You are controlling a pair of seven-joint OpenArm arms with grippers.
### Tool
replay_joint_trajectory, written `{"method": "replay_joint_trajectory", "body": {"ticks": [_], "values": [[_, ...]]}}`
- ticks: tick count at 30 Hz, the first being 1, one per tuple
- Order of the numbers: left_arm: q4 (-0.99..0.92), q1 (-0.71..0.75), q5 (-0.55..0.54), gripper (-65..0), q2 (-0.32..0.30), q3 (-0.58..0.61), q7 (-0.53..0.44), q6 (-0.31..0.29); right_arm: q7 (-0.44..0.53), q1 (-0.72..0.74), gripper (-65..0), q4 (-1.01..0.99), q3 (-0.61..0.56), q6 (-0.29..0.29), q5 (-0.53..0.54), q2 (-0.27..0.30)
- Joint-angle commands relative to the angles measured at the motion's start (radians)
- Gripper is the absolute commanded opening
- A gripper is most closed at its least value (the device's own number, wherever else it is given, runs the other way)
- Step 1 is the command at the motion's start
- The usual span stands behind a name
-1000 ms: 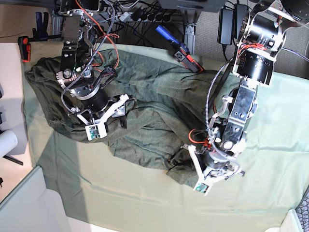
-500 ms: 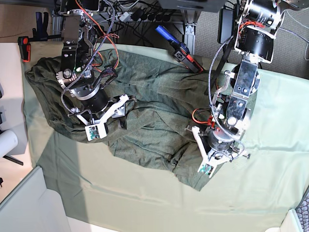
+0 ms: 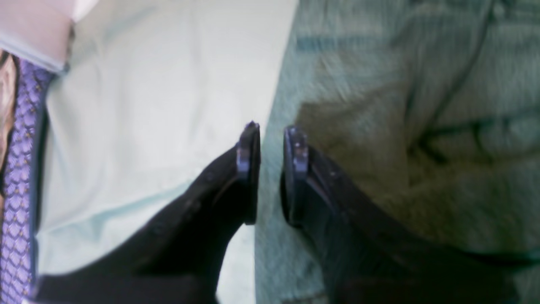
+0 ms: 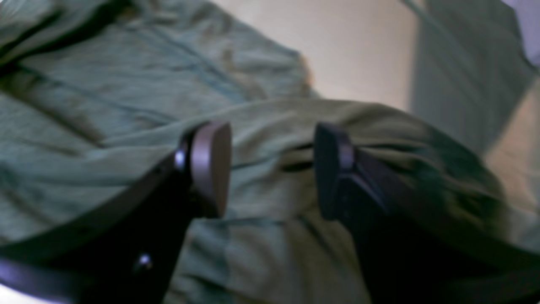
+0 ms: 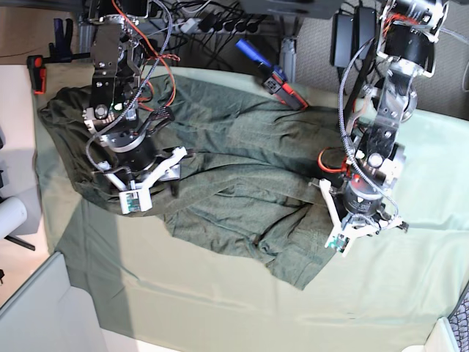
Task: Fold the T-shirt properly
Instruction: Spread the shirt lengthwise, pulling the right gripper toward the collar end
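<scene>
Two grips differ: left gripper (image 3: pixel 270 139) slightly open over the T-shirt (image 5: pixel 242 176) hem at the cloth (image 5: pixel 410 293) boundary, holding nothing; right gripper (image 4: pixel 272 169) spread wide above a raised fold, holding nothing, poised to seize it

I see the T-shirt (image 5: pixel 234 176) as dark heathered olive-green, paler and greyer in my right wrist view. The cloth (image 5: pixel 220 301) over my worktop is pale mint-green. Both end effectors have black fingers (image 3: pixel 249 169) on white brackets. Red-orange wires (image 5: pixel 165 59) run along the arms. At the far edge, a clamp (image 5: pixel 275 73) shows blue, black and red.
</scene>
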Motion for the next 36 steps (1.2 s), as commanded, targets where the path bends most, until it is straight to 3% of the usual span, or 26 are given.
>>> {"method": "replay_joint_trajectory", "body": {"ticks": [1, 6, 8, 10, 14, 18, 27, 32, 36], "values": [[0.022, -0.013, 0.002, -54.7, -0.001, 0.000, -0.019, 0.006, 0.024, 0.014, -33.6, 0.003, 0.024, -0.010, -0.004, 0.022], [0.023, 0.003, 0.001, -54.6, 0.000, 0.000, -0.019, -0.001, 0.038, 0.016, -33.5, -0.067, 0.099, -0.010, 0.016, 0.067], [0.023, 0.003, -0.012, -53.4, -0.001, 0.000, -0.019, -0.034, 0.047, 0.017, -33.5, -0.099, 0.123, -0.010, 0.031, 0.085], [0.023, 0.003, -0.051, -47.9, -0.001, 0.000, -0.017, -0.047, 0.067, 0.019, -33.5, -0.133, 0.140, -0.010, 0.043, 0.104], [0.023, 0.002, -0.131, -31.1, 0.000, 0.000, -0.014, -0.045, 0.093, 0.051, -31.2, -0.217, 0.161, -0.010, 0.063, 0.138], [0.023, 0.002, -0.132, -30.6, -0.001, -0.001, -0.010, -0.037, 0.094, 0.126, -21.3, -0.348, 0.178, -0.010, 0.103, 0.166], [0.027, -0.035, -0.148, -30.6, -0.001, -0.001, -0.008, -0.037, 0.094, 0.325, -21.3, -0.616, 0.196, 0.022, 0.113, 0.179], [-0.009, -0.111, -0.275, -30.6, -0.058, -0.001, -0.065, -0.038, 0.098, 0.375, -21.3, -0.694, 0.196, 0.028, 0.113, 0.195], [-0.168, -0.215, -0.355, -30.6, -0.087, -0.001, -0.108, -0.058, 0.097, 0.378, -21.3, -0.737, 0.196, 0.036, 0.113, 0.218]]}}
